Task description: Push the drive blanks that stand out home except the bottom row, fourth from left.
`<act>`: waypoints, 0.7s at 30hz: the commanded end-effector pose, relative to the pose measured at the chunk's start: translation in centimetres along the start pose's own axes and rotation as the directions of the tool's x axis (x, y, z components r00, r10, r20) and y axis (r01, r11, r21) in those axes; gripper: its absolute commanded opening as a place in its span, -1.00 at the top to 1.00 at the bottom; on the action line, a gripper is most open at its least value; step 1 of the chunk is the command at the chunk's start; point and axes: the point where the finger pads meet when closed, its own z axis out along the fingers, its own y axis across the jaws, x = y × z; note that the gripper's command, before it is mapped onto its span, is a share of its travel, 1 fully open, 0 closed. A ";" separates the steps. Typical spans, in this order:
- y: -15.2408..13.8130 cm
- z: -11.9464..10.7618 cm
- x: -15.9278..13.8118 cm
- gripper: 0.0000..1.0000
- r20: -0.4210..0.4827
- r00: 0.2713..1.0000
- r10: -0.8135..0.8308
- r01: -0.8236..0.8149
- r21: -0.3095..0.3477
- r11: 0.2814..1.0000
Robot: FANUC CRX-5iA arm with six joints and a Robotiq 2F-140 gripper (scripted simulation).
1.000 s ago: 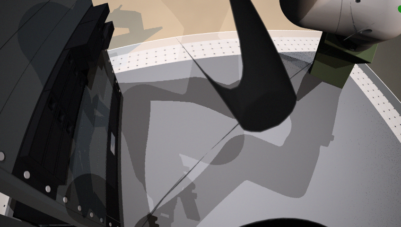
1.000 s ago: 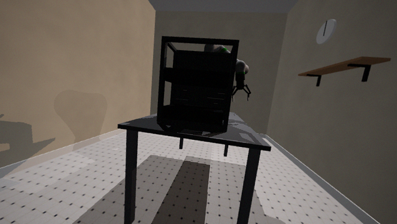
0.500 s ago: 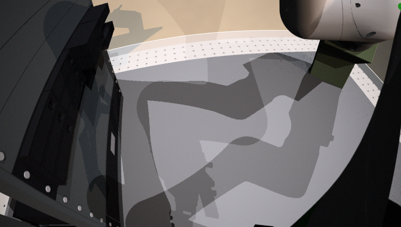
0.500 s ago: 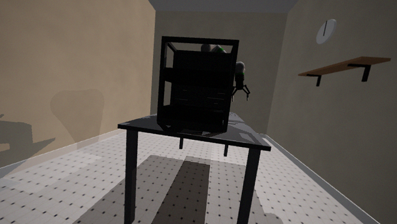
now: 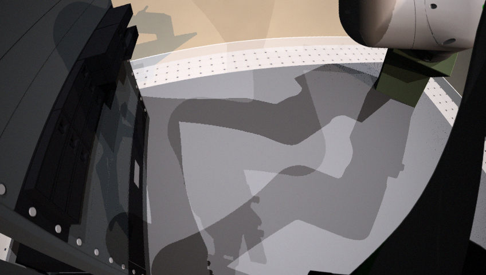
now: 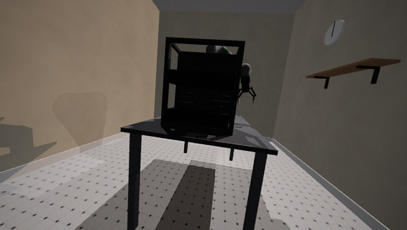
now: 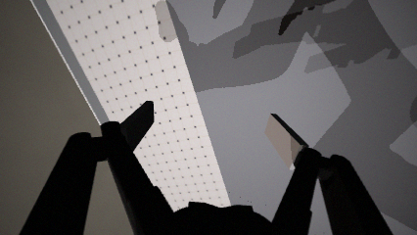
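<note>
The black rack [image 6: 201,84] stands on a dark table [image 6: 199,135]; the exterior camera sees it from behind. In the top view the chassis front [image 5: 73,136] shows at a steep angle on the left, with dark drive blanks; some near the top [image 5: 112,37] jut out further. Which blanks stand out I cannot tell exactly. My gripper [image 6: 246,94] hangs beyond the rack's right side, pointing down, open and empty. In the wrist view the fingers are spread wide over the table's edge, with nothing between them.
The arm's grey link [image 5: 409,23] and its green-edged part [image 5: 406,81] fill the upper right of the top view. A wall shelf [image 6: 353,69] and a clock [image 6: 334,31] are on the right wall. The tiled floor [image 7: 147,98] lies beyond the table edge.
</note>
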 end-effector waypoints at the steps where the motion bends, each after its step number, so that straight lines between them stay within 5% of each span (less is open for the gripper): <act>1: 0.1 0.1 0.0 -1.00 0.000 1.000 0.002 -0.002 -0.003 1.000; 21: 2.6 1.1 0.2 -1.00 -0.002 0.999 0.046 -0.046 -0.055 0.997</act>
